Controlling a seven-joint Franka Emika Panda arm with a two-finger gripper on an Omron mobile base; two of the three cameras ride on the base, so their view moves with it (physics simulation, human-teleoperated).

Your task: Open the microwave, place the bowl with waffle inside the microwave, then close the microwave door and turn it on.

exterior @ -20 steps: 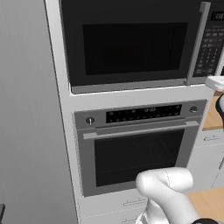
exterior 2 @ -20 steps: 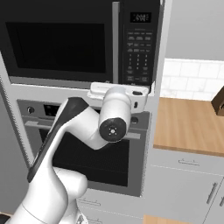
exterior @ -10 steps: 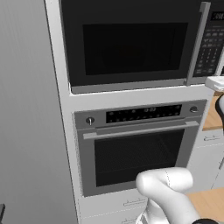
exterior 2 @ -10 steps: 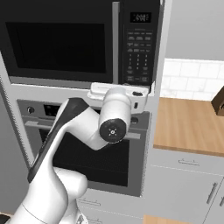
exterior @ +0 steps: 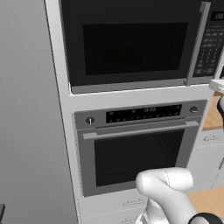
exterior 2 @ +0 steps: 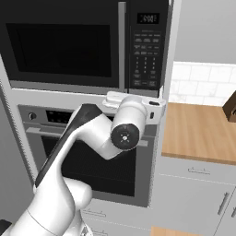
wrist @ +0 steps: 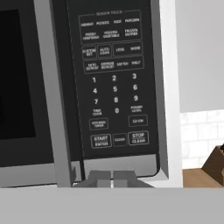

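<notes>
"START", "STOP CLEAR" on microwave (wrist: 116, 87) keypad

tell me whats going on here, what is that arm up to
A white robot arm has its gripper raised to the keypad strip at the right of the microwave, just below the start button. The two finger tips sit pressed together, holding nothing. The microwave door is closed, so the arm looks ready to press a button. The oven below is shut too.
</notes>
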